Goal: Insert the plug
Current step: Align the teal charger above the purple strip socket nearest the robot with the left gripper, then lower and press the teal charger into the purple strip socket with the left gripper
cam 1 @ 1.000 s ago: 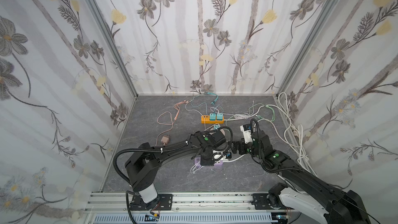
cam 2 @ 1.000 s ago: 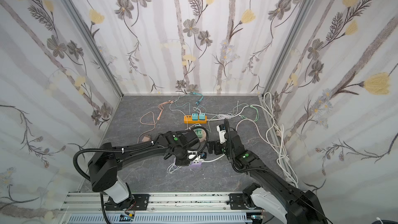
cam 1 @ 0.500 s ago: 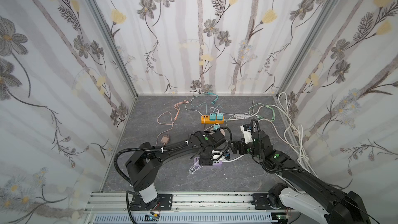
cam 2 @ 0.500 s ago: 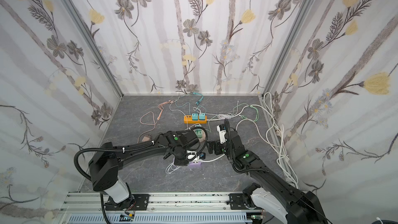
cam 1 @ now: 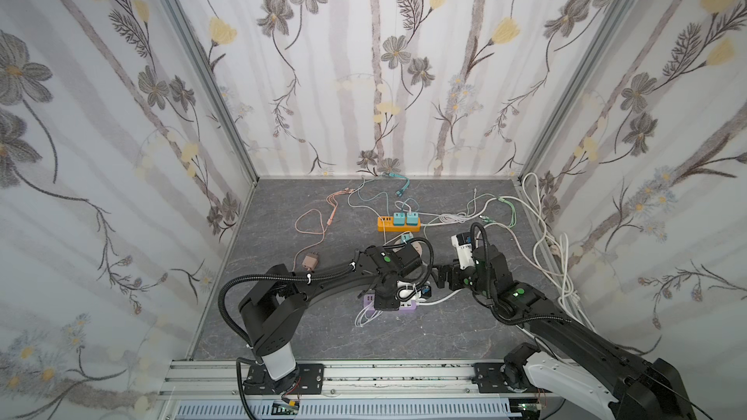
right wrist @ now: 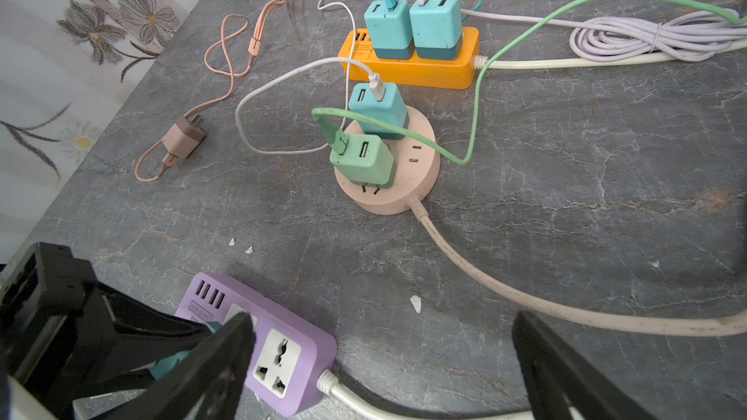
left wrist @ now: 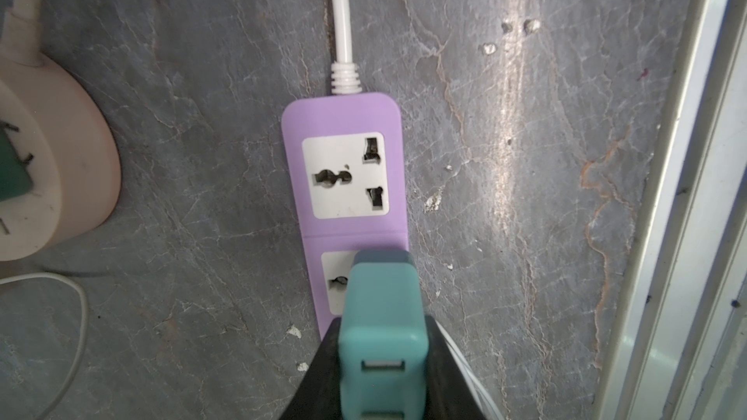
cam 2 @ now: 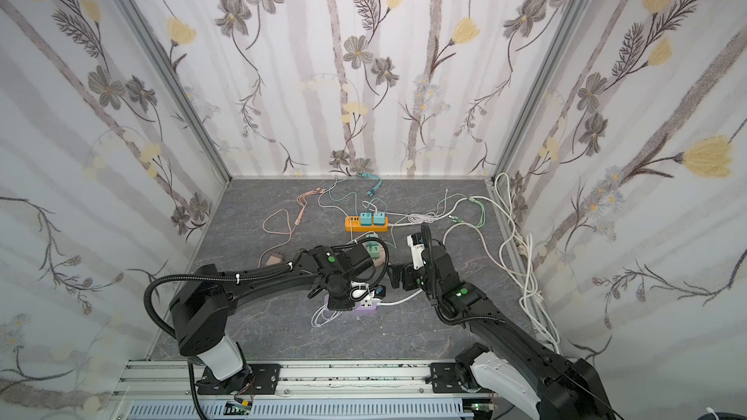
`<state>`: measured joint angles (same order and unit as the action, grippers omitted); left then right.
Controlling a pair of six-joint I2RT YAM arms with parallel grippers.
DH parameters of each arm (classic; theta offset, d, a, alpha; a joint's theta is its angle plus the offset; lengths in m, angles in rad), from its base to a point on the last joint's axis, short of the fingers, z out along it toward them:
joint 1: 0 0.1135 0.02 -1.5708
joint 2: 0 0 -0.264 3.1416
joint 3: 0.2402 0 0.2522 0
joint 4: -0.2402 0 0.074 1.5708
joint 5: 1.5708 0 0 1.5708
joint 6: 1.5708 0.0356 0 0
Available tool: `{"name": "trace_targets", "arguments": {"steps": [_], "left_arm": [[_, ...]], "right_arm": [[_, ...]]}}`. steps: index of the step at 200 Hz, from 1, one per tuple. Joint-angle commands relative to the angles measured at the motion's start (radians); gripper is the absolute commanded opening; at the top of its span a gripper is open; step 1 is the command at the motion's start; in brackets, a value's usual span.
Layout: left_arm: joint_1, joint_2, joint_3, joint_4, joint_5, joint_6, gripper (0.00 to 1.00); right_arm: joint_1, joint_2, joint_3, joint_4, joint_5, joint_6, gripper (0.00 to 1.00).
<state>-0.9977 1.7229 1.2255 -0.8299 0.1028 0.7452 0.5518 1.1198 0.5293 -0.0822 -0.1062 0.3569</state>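
left gripper point(left wrist: 380, 373) clamps plug point(left wrist: 382, 309) over strip point(left wrist: 343, 115), right gripper point(right wrist: 382, 323) gapes wide, empty; I'd square pins to socket point(left wrist: 334, 281), press straight down.

The left gripper point(cam 2: 342, 301) stands low over the purple power strip point(cam 2: 367, 308), near the middle of the grey table point(cam 2: 262, 329). The right gripper point(cam 2: 395, 276) is just beside it. The orange power strip point(cam 2: 366, 226) lies nearer the back edge.
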Motion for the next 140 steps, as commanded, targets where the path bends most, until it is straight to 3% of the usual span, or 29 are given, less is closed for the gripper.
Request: {"name": "trace_targets", "arguments": {"steps": [1,44,92,107,122,140], "left_arm": [[0.005,0.033,-0.028,-0.005,-0.003,0.026,0.0],[0.001,0.105,-0.036,-0.01,0.004,0.01,0.0],[0.002,0.079,-0.011,0.025,-0.011,-0.032,0.0],[0.003,0.045,0.014,0.036,-0.01,-0.045,0.3],[0.012,-0.011,0.021,0.078,0.0,-0.054,0.52],[0.036,-0.099,-0.008,0.171,0.026,-0.089,0.67]], "right_arm": [[0.002,0.002,0.012,0.016,-0.003,-0.012,0.99],[0.002,-0.006,0.005,0.017,-0.004,-0.007,0.99],[0.003,-0.014,-0.001,0.013,0.0,-0.009,0.99],[0.002,-0.01,0.005,0.012,0.0,-0.011,0.99],[0.002,-0.004,0.012,0.012,0.002,-0.015,0.99],[0.003,0.004,0.024,0.012,0.001,-0.021,0.99]]}}
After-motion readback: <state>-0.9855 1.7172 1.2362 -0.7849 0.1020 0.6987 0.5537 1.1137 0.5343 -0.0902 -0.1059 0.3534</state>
